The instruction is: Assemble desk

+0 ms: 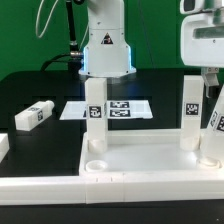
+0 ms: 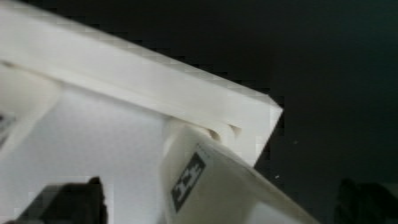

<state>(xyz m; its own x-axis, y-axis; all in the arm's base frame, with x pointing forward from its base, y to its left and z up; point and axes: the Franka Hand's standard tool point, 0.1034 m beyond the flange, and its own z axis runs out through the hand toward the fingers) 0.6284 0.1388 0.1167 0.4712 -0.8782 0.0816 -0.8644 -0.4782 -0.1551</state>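
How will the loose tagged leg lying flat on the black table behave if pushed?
The loose tagged leg looks blocky and flat-sided, so it should slide, not roll. Lying down, it can hardly tip. It seems rigid plastic.

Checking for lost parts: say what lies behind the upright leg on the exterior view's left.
The marker board lies flat behind the leg; the leg hides a strip of it.

One tabletop (image 1: 150, 162), two upright legs (image 1: 95, 122), one leaning leg, one lying leg (image 1: 35, 115), one marker board (image 1: 72, 110)
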